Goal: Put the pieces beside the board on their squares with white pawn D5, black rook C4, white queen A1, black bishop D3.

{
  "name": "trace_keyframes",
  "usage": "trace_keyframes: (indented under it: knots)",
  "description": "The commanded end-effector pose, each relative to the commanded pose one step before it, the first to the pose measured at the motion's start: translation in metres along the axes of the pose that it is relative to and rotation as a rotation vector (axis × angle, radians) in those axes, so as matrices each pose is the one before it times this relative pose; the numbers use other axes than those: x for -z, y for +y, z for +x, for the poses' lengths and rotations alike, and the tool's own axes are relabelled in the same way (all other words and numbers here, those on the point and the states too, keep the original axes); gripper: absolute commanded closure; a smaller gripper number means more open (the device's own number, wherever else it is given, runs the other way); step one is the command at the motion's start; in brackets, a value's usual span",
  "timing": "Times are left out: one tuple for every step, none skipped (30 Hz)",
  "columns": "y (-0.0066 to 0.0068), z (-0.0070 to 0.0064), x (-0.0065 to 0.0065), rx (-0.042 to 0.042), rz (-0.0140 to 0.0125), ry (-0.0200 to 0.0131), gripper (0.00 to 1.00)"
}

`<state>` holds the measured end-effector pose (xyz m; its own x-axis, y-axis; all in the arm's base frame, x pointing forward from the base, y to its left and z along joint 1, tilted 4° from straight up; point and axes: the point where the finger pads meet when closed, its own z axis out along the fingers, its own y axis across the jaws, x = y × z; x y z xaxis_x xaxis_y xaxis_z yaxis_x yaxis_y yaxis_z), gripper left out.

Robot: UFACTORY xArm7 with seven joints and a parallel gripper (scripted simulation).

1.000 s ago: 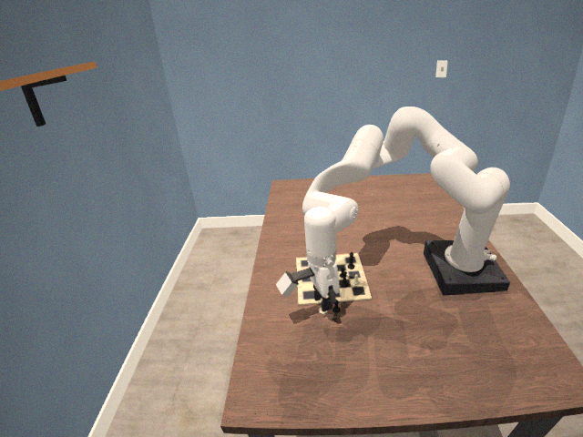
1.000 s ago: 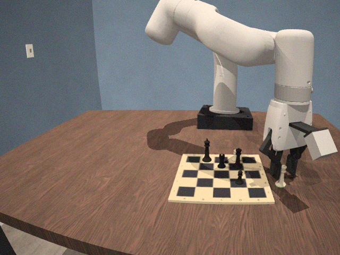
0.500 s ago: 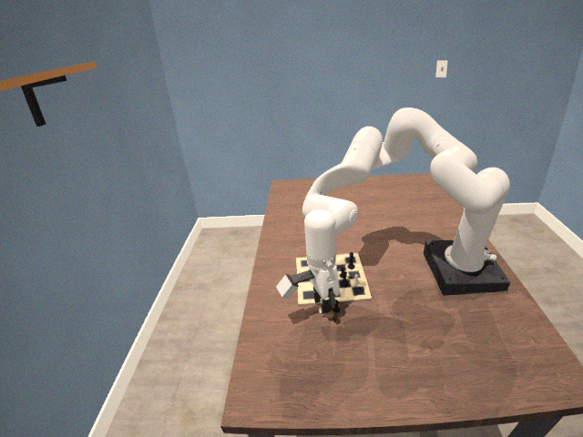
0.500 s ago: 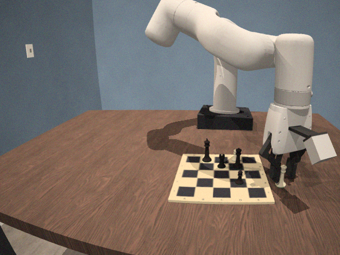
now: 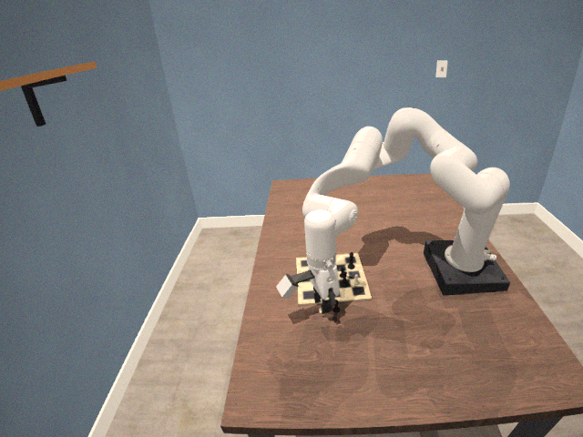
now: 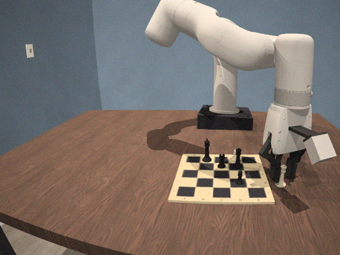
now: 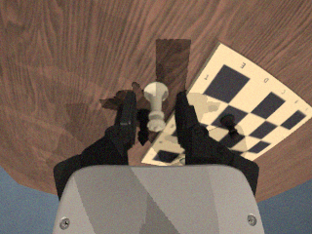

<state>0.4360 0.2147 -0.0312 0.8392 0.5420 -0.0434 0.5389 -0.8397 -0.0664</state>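
The hand is pointed down at the bench, its fingers held partly apart and nothing gripped; the white queen is seen upright between them in the wrist view, with a gap on either side. It is placed just beside the board, toward a bench edge adjoining the one by which the arm's base is mounted. The queen is judged to be light, stiff and smooth, so only modest pressure should be needed; under a hard or uneven squeeze it could slip or be tipped. It is best taken by the slender stem beneath the crown, with both pads meeting it together, and the broad foot left free to be set down flat. The black bishop is stood close by, partly hidden by a finger in the wrist view; its clearance cannot be told, and it could be brushed as the fingers are closed. Farther out, the white pawn and the black rook are already seated on D5 and C4. A1 is still to be filled by the queen, and a high carry seems called for, since its hanging foot could catch the standing pieces.
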Motion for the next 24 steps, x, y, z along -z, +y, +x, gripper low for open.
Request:
trace_keyframes:
  knots:
    - [-0.00008,0.00139,0.00181,0.00021,-0.00043,0.00407,0.58]
    - [0.0,0.0,0.0,0.0,0.0,0.0,0.58]
    - [0.0,0.0,0.0,0.0,0.0,0.0,0.58]
    - [0.0,0.0,0.0,0.0,0.0,0.0,0.58]
    - [0.0,0.0,0.0,0.0,0.0,0.0,0.58]
    - [0.0,0.0,0.0,0.0,0.0,0.0,0.58]
    - [0.0,0.0,0.0,0.0,0.0,0.0,0.58]
    - [0.0,0.0,0.0,0.0,0.0,0.0,0.58]
    - [0.0,0.0,0.0,0.0,0.0,0.0,0.58]
    - [0.0,0.0,0.0,0.0,0.0,0.0,0.58]
    - [0.0,0.0,0.0,0.0,0.0,0.0,0.58]
    - [0.0,0.0,0.0,0.0,0.0,0.0,0.58]
    - [0.0,0.0,0.0,0.0,0.0,0.0,0.58]
    - [0.0,0.0,0.0,0.0,0.0,0.0,1.0]
    - [0.0,0.0,0.0,0.0,0.0,0.0,1.0]
    - [0.0,0.0,0.0,0.0,0.0,0.0,1.0]
    - [0.0,0.0,0.0,0.0,0.0,0.0,1.0]
    - [0.0,0.0,0.0,0.0,0.0,0.0,1.0]
    - [0.0,0.0,0.0,0.0,0.0,0.0,1.0]
    - [0.0,0.0,0.0,0.0,0.0,0.0,1.0]
    - [0.0,0.0,0.0,0.0,0.0,0.0,1.0]
    - [0.0,0.0,0.0,0.0,0.0,0.0,1.0]
    - [0.0,0.0,0.0,0.0,0.0,0.0,1.0]
    - [0.0,0.0,0.0,0.0,0.0,0.0,1.0]
